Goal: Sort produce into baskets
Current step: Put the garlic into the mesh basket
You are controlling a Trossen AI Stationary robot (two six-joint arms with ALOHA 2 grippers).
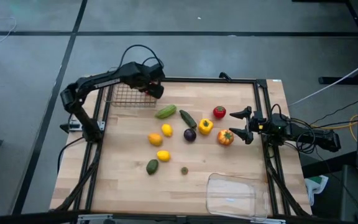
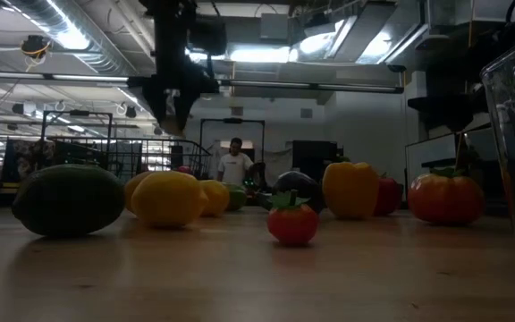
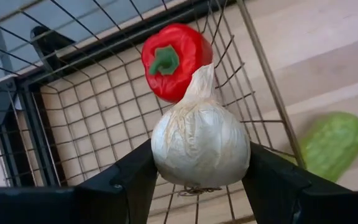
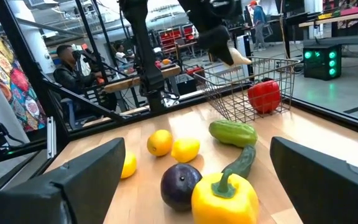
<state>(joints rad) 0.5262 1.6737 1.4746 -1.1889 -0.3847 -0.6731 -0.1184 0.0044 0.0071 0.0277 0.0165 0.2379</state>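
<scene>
From the low view, nearest is a small red tomato (image 2: 292,223), then a dark green avocado (image 2: 68,199), yellow lemons (image 2: 168,198), a yellow bell pepper (image 2: 351,189) and an orange-red pepper (image 2: 446,198) spread across the wooden surface (image 2: 240,277). The clear plastic tray (image 1: 231,195) only shows fully from overhead, with nothing in it. The right claw (image 1: 243,124) sits at the surface's right edge, fingers wide apart, holding nothing. Farther back, the left claw (image 3: 197,186) is clamped on a white garlic bulb (image 3: 199,143) above the square dark wire basket (image 3: 73,118). Both wrist views show the red bell pepper (image 3: 174,59) lying inside the basket.
</scene>
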